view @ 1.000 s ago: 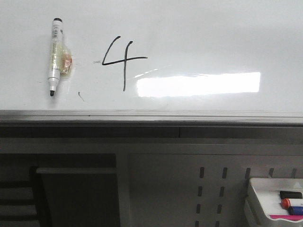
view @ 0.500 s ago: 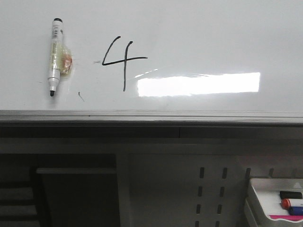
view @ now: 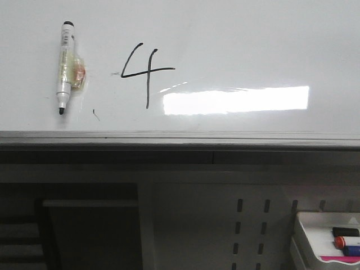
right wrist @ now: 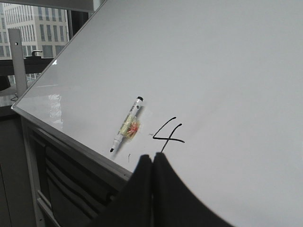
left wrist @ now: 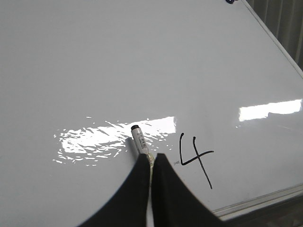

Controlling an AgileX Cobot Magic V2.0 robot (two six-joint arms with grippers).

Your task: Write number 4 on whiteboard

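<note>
The number 4 (view: 145, 70) is drawn in thin black lines on the whiteboard (view: 253, 39). A white marker (view: 65, 64) with a black tip rests on the board to the left of it, tip down, with a yellowish patch around its middle. No gripper shows in the front view. In the left wrist view my left gripper (left wrist: 151, 156) is shut, back from the board, in line with the marker (left wrist: 138, 139); the 4 (left wrist: 196, 158) is beside it. My right gripper (right wrist: 152, 155) is shut and empty, below the 4 (right wrist: 168, 135) and the marker (right wrist: 127, 124).
A tiny black tick mark (view: 96, 115) sits to the right of the marker's tip. A bright glare patch (view: 236, 100) lies right of the 4. The board's grey metal edge (view: 180, 138) runs below. A white tray (view: 315, 239) holding markers stands at the lower right, under the board.
Nothing on the board has changed. The shelf and tray below the board sit in the same place as before in the front view.
</note>
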